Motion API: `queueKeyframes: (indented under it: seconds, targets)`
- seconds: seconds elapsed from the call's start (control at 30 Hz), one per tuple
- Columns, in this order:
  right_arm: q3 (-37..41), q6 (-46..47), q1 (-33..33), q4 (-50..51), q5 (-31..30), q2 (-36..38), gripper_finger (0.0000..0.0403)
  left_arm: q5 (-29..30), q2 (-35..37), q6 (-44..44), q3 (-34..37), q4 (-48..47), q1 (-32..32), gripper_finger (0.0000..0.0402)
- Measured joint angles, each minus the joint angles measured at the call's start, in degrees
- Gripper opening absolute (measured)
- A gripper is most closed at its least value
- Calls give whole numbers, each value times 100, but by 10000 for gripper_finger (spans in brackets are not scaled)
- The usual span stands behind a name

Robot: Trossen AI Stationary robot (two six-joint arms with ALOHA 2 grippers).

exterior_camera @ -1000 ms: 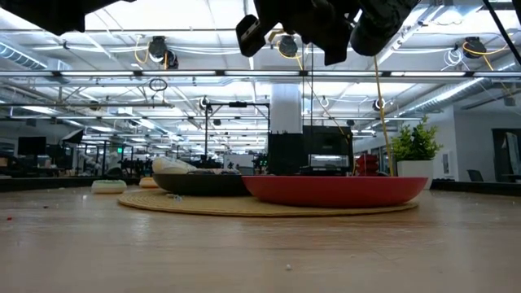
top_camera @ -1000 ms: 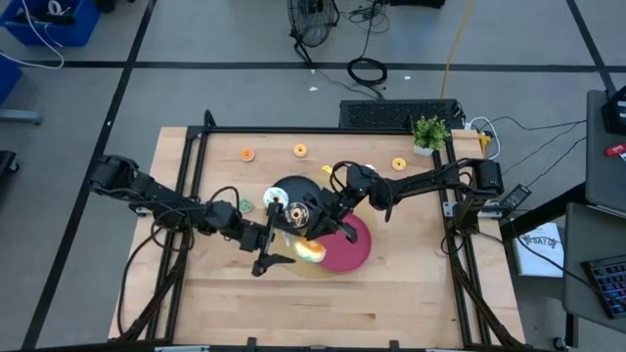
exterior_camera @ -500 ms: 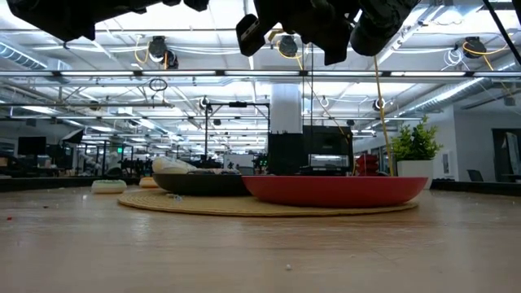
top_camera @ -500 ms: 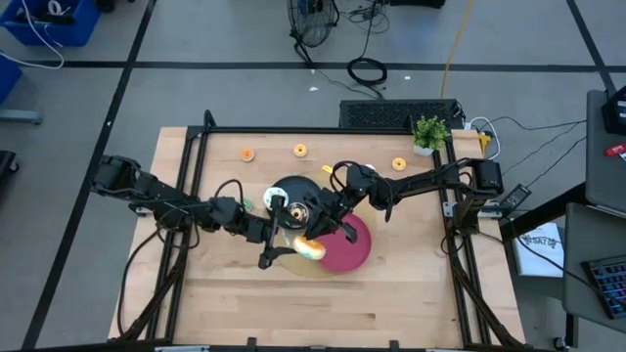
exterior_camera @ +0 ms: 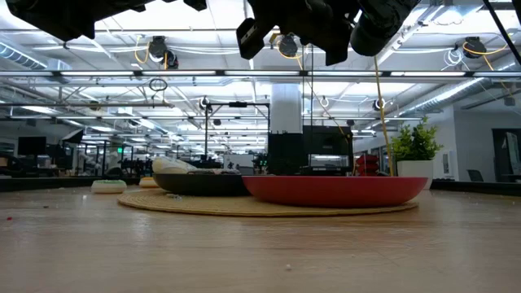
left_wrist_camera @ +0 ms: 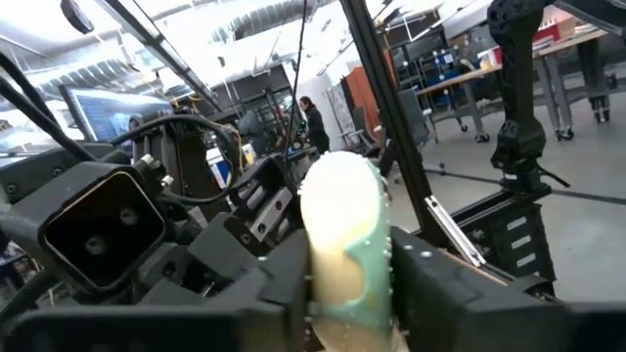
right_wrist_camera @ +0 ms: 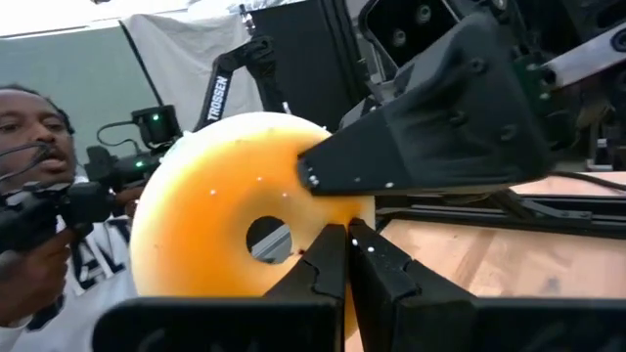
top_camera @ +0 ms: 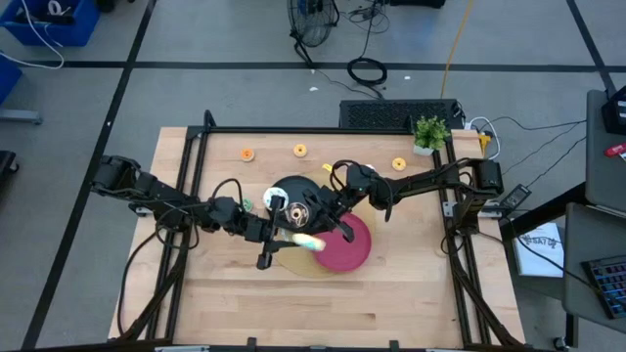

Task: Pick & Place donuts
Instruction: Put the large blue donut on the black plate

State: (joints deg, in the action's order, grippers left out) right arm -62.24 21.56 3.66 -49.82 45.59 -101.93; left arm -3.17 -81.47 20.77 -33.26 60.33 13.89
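Note:
A yellow-orange donut [right_wrist_camera: 210,196] hangs in the air above the near edge of the black plate [top_camera: 296,186] and the red plate [top_camera: 352,249]. My right gripper [right_wrist_camera: 345,244] comes in from the far right and is shut at it. My left gripper [left_wrist_camera: 347,288] reaches it from the left, and in the left wrist view the donut [left_wrist_camera: 342,225] stands edge-on between its fingers. From above the donut [top_camera: 309,242] shows as a bright spot between both grippers. A white donut [top_camera: 274,198] lies on the black plate. My left gripper has the donut between its two fingers, one on each flat face [left_wrist_camera: 364,279]. One finger [right_wrist_camera: 430,137] lies across the face beside the hole. It comes about level from the table's left. The donut is clear of the plates. My right gripper's shut fingertips [right_wrist_camera: 328,256] meet on the ring just beside the hole [right_wrist_camera: 293,256]. The fingers cover the place of contact, so the kind of hold does not show. The donut's flat face is turned toward this wrist, clear of the table.
Both plates sit on a woven mat [top_camera: 293,266]. A pale green donut [top_camera: 245,204] lies left of the black plate. Orange donuts [top_camera: 247,154], [top_camera: 299,150], [top_camera: 398,163] lie near the far edge, beside a potted plant [top_camera: 430,132]. A person [right_wrist_camera: 29,137] stands beyond the table.
My left gripper has moved toward the table's right and far edges, up to the donut at my right gripper, and its fingers now stand against the donut's faces. The donut has shifted slightly toward the far edge. My right arm has kept still.

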Motion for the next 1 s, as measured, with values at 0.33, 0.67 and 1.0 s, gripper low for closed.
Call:
queueKeyframes:
  seconds: [0.33,0.67,1.0]
  targets:
    - [-7,-168,261,189,-210,12,13,202,258,359,2,-69,206,27]
    - [0,-634,1127,1149,-761,7,1,2389,833,-1235,2,-288,463,14]
    - [0,-2907,1077,2605,-3843,7,1,3842,1457,-3052,483,-73,-223,13]
